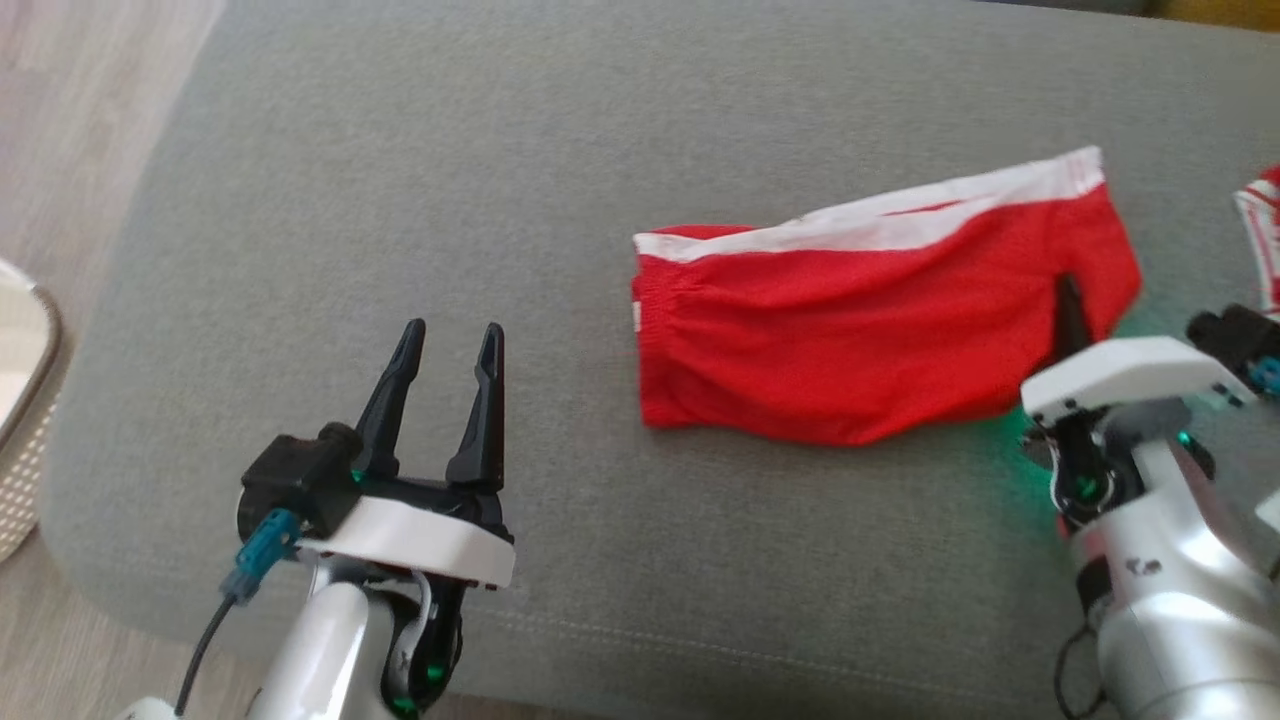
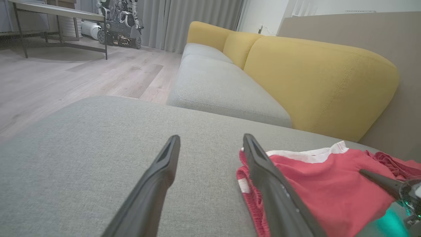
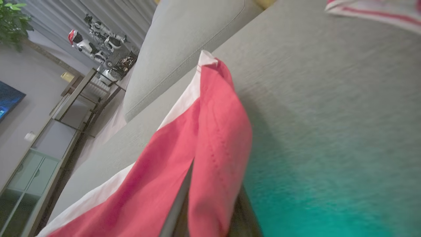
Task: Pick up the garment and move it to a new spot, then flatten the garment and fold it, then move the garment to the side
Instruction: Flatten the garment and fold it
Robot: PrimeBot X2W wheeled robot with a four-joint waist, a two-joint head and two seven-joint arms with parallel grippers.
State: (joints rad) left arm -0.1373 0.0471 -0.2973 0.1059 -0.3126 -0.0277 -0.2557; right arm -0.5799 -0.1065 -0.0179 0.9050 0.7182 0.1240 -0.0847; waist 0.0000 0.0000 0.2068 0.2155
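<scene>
The garment (image 1: 850,330) is a pair of red shorts with a white side stripe, lying on the grey sofa seat (image 1: 500,180). My right gripper (image 1: 1068,318) is shut on the garment's right edge, one dark finger showing on top of the cloth. In the right wrist view the red cloth (image 3: 213,148) is pinched between the two fingers and drapes over them. My left gripper (image 1: 450,350) hovers open over bare cushion to the garment's left, holding nothing. The left wrist view shows the garment (image 2: 329,184) just right of its open fingers (image 2: 266,171).
Another red and white striped cloth (image 1: 1262,235) lies at the seat's right edge. A pale woven basket (image 1: 25,420) stands on the wooden floor at the left. Yellow back cushions (image 2: 315,82) rise behind the seat. The cushion's front edge runs near my arms.
</scene>
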